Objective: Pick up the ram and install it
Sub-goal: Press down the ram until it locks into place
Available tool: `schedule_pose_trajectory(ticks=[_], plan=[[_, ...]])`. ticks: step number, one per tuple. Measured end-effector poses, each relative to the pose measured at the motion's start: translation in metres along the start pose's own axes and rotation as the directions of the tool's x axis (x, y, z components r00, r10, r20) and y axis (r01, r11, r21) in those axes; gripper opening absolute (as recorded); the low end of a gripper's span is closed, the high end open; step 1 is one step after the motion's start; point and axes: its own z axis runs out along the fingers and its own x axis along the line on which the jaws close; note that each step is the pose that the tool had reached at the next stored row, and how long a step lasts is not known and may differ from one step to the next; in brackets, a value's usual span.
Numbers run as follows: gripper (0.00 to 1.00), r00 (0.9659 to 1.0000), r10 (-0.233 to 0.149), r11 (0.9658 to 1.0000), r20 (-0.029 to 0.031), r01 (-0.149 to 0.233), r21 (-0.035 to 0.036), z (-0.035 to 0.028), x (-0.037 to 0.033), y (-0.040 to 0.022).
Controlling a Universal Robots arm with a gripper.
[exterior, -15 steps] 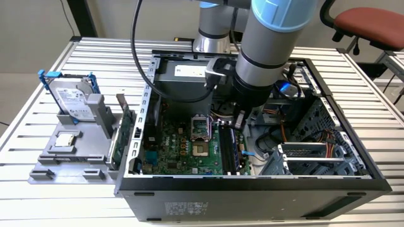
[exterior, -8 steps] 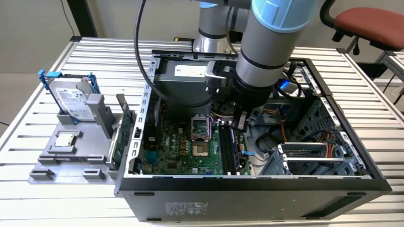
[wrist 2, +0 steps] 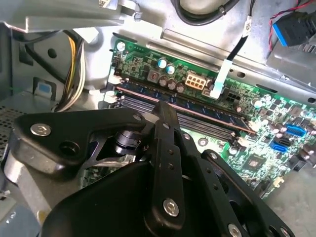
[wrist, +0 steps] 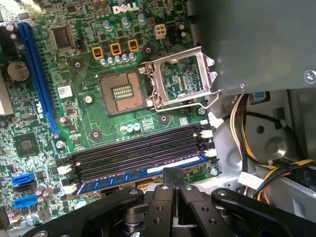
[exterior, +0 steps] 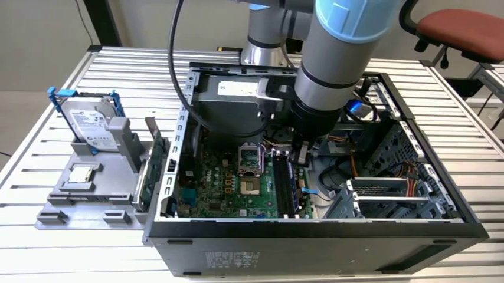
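The ram (wrist: 143, 173) is a long bluish stick standing in the memory slot farthest from the processor socket, on the green motherboard (wrist: 79, 79) inside the open computer case (exterior: 315, 227). It also appears in the second wrist view as the ram (wrist 2: 202, 109) with its row of dark chips. My gripper (wrist: 175, 178) is shut, its black fingertips together and resting on the ram's top edge toward the stick's end by the power supply. In the exterior view my gripper (exterior: 301, 154) reaches down into the case over the memory slots. The other slots (wrist: 138, 150) beside the ram are empty.
The open processor socket (wrist: 121, 91) and its raised metal frame (wrist: 180, 79) lie beside the slots. A grey power supply box (wrist: 256, 44) and yellow cables (wrist: 247, 143) crowd one end. Outside the case a grey stand (exterior: 87, 194) carries a hard drive (exterior: 88, 127) and a green card (exterior: 155, 156).
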Motion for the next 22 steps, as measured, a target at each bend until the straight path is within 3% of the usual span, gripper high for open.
schedule_pose_trajectory(ticks=[4, 9, 16, 19, 22], plan=[[0.0, 0.9992, -0.041, 0.9992, -0.0035, 0.041, -0.0032, 0.0004, 0.0002, -0.0001], [0.0, 0.9983, -0.058, 0.9983, -0.0084, 0.058, -0.0039, 0.0009, 0.0049, -0.0013], [0.0, 0.998, -0.059, 0.9983, -0.0249, 0.059, -0.001, 0.0051, 0.0114, -0.0032], [0.0, 0.9979, -0.059, 0.9983, -0.0258, 0.059, -0.0011, 0.0059, 0.0173, -0.0046], [0.0, 0.998, -0.058, 0.9983, -0.026, 0.058, -0.0013, 0.006, 0.0175, -0.0048]])
